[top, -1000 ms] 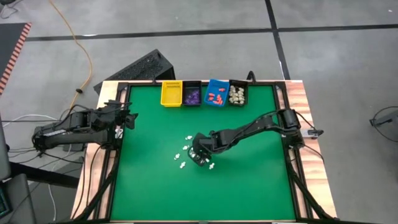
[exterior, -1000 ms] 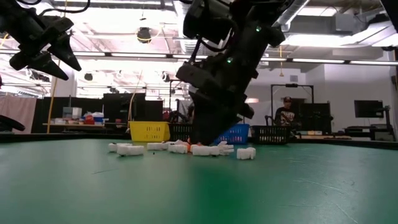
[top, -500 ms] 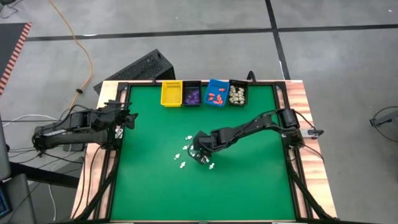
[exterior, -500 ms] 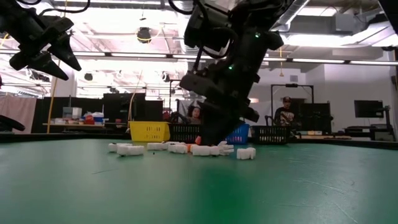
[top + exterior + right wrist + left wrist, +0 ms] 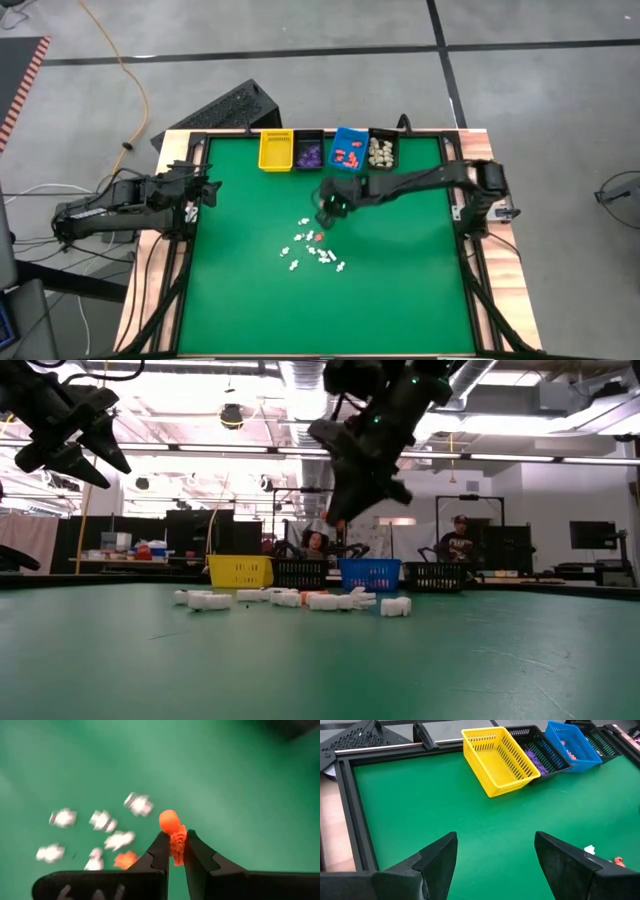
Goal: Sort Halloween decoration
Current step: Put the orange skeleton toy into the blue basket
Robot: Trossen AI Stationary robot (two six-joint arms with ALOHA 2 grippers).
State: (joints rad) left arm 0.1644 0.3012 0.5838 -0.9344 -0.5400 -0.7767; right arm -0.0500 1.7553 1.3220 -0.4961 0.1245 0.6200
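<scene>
Several white Halloween decoration pieces [image 5: 318, 250] and one orange piece [image 5: 309, 237] lie scattered mid-mat; the low view shows them in a row [image 5: 300, 599]. My right gripper [image 5: 328, 208] hangs above and just beyond them, toward the bins, shut on an orange figurine [image 5: 170, 822]. In the low view this gripper [image 5: 338, 515] is well above the mat. My left gripper [image 5: 207, 189] waits open over the mat's left edge, nothing between its fingers [image 5: 440, 862]. My right gripper pinches the orange figurine's body [image 5: 176, 844] between its two fingertips. The round head [image 5: 169, 818] sticks out past the tips. The fingers come from above, pointing down at the mat. The figurine is lifted clear of the mat.
Along the far edge stand a yellow bin [image 5: 275, 150], a black bin with purple pieces [image 5: 308, 153], a blue bin with orange pieces [image 5: 349, 152] and a black bin with cream pieces [image 5: 381, 152]. Bare green mat [image 5: 400, 290] lies near and to the right.
My right gripper has shut on an orange figurine among the scattered pieces, then risen and gone toward the table's far edge, toward the bins. The figurine is lifted clear of the mat; the white pieces stay where they lay.
</scene>
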